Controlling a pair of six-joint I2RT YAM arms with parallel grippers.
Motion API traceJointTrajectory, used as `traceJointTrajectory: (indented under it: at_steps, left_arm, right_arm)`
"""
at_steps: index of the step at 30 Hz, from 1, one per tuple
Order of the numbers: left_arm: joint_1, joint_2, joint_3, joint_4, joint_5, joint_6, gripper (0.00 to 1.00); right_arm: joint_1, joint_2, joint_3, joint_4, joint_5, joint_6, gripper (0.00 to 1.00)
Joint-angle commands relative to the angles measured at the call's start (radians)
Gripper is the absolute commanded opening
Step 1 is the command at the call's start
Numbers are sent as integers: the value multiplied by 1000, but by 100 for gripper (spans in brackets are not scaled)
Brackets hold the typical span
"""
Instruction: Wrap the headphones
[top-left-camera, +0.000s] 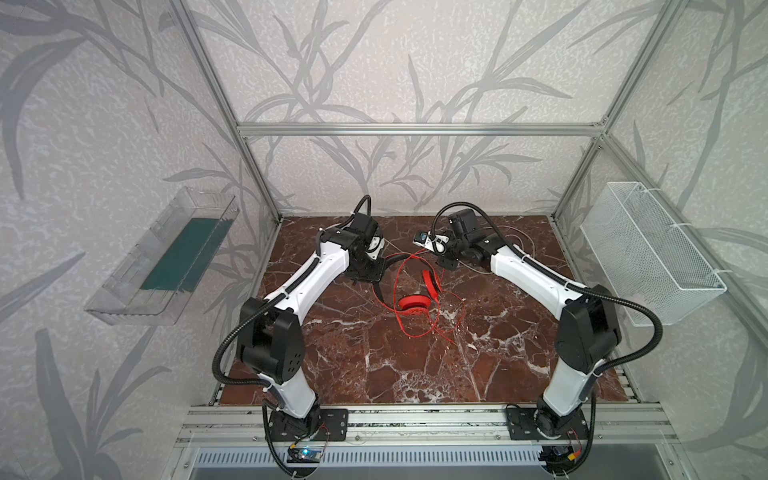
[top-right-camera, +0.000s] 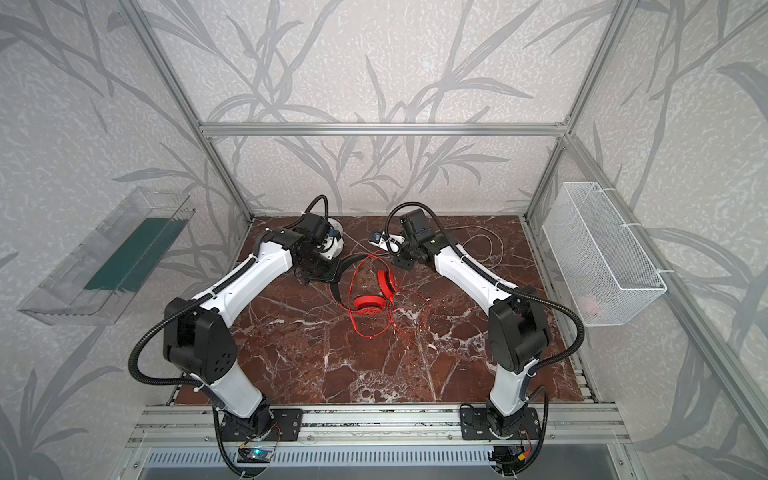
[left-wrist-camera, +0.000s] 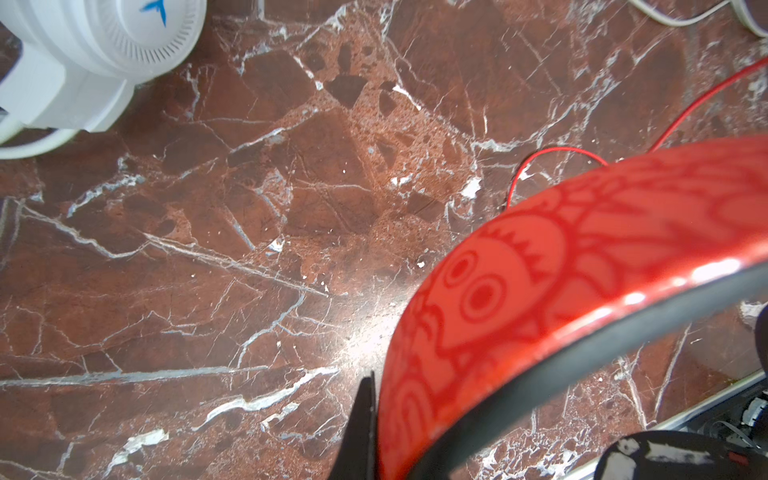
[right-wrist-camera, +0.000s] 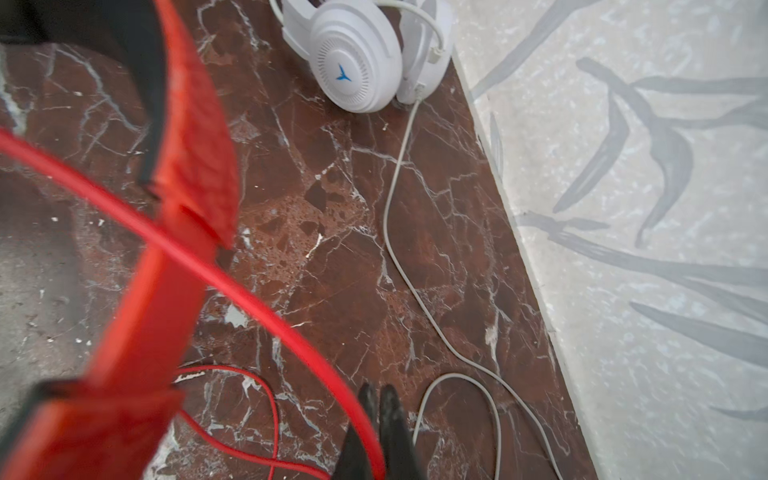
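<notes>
Loops of thin red cable (right-wrist-camera: 270, 305) lie on the marbled desk (top-left-camera: 374, 365) in front of the red headphones (top-left-camera: 413, 307), whose cups hang in the air over mid-desk. My left tool (left-wrist-camera: 372, 399), just behind those cups to the left, is clamped tight on their black-lined headband (left-wrist-camera: 582, 232). My right tool (right-wrist-camera: 379, 399), behind them to the right, is pinched closed on a raised run of that cable. Farther back, left of the red pair, the white headphones (right-wrist-camera: 353, 62) sit by the rear wall, their white cable (right-wrist-camera: 388, 216) trailing rightward.
</notes>
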Motion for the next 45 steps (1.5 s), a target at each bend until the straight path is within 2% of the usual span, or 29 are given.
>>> traceJointTrajectory:
  at_steps: [1, 12, 31, 39, 45]
  left_arm:
    - [-7, -62, -10, 44, 57, 3, 0]
    - [-3, -103, -47, 93, 91, -17, 0]
    - [7, -135, -89, 196, 167, -65, 0]
    - [33, -156, -129, 283, 245, -141, 0]
    - [42, -165, -152, 319, 275, -176, 0]
  right_arm:
    - [-7, 19, -3, 47, 42, 57, 0]
    - [-51, 57, -8, 92, 129, 202, 0]
    - [-106, 102, 3, 93, 148, 363, 0]
    - [-106, 83, -53, 117, 95, 428, 0]
    - [-108, 101, -54, 111, 0, 517, 2]
